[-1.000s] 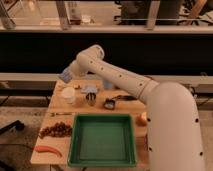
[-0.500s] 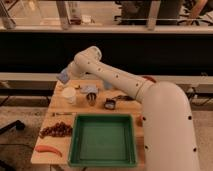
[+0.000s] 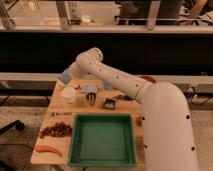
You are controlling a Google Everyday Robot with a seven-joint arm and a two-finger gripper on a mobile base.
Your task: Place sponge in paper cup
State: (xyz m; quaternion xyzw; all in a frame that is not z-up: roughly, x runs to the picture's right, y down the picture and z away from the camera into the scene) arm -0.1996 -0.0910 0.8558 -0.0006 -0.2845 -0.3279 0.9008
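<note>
1. The white robot arm fills the right half, its lower body cut off at the bottom edge.
2. The wooden table carries a green tray at the centre's 6 o'clock.
3. The gripper is at the table's far-left corner, at 12 o'clock from the paper cup; its fingers cannot be made out.
4. The paper cup stands upright at 9 o'clock from a small metal cup.
5. The sponge appears as a light-blue patch at the gripper's tip, above the paper cup; whether it is pinched cannot be told.
6. An orange chilli lies at 9 o'clock from the tray.
</note>
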